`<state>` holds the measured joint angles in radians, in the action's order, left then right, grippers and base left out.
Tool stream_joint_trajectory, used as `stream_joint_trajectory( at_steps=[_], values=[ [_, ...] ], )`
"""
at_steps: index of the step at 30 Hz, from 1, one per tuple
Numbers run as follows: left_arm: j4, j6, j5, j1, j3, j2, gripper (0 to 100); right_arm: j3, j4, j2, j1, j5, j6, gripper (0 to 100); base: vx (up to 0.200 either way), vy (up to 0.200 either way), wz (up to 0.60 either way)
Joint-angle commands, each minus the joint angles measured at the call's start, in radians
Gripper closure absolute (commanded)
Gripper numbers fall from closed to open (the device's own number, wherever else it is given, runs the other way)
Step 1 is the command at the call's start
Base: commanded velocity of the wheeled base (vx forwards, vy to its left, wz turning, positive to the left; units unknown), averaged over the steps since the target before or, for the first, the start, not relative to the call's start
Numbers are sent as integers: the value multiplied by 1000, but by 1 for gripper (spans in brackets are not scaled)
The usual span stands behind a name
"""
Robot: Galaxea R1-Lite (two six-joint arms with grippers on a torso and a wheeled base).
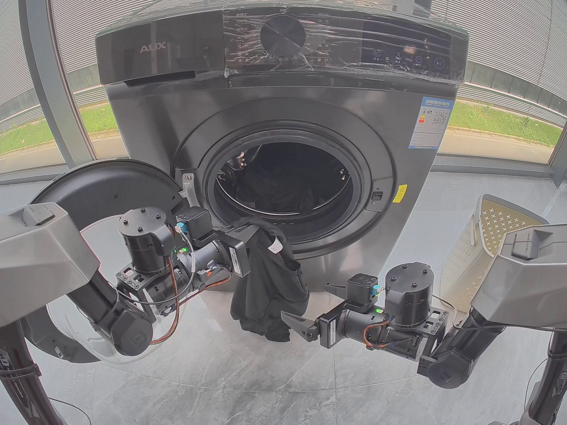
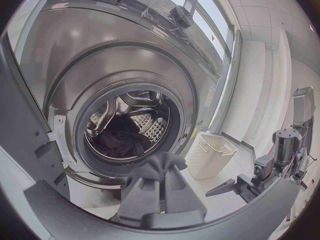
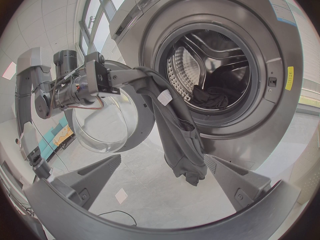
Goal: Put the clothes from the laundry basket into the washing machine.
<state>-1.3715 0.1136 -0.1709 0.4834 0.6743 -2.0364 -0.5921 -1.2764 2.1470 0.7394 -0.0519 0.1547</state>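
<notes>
Black cloth hangs from my left claw (image 1: 258, 232). Its fingers are pinched shut on the top of a dark garment (image 1: 270, 284), which dangles clear of the floor in front of the washing machine (image 1: 165, 119), at six o'clock of the open porthole (image 1: 283, 184) in the head view. The left wrist view looks past the bunched cloth into the drum, where more dark clothes (image 2: 116, 144) lie at the bottom. My right claw (image 1: 294, 321) sits low at five o'clock of the garment, fingers spread and holding nothing — its own camera frames the hem between them. The round door (image 1: 100, 190) stands swung open at nine o'clock of the porthole; the pale laundry basket (image 1: 493, 231) stands at three o'clock — on the floor.
</notes>
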Motion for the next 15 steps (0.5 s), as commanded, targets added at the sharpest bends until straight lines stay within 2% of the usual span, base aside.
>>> stream_joint_trajectory(
  at_steps=[1, 6, 15],
  values=[
    [2, 1, -1, 0, -9, 28, 100, -44, -3, 74, -11, -5, -1, 0, 0, 0, 0],
    [0, 1, -2, 0, -19, 30, 100, -129, 9, 134, -46, -17, -3, 0, 0, 0, 0],
    [0, 3, -2, 0, -19, 28, 100, -295, 17, 264, -57, -20, 0, 0, 0, 0, 0]
  ],
)
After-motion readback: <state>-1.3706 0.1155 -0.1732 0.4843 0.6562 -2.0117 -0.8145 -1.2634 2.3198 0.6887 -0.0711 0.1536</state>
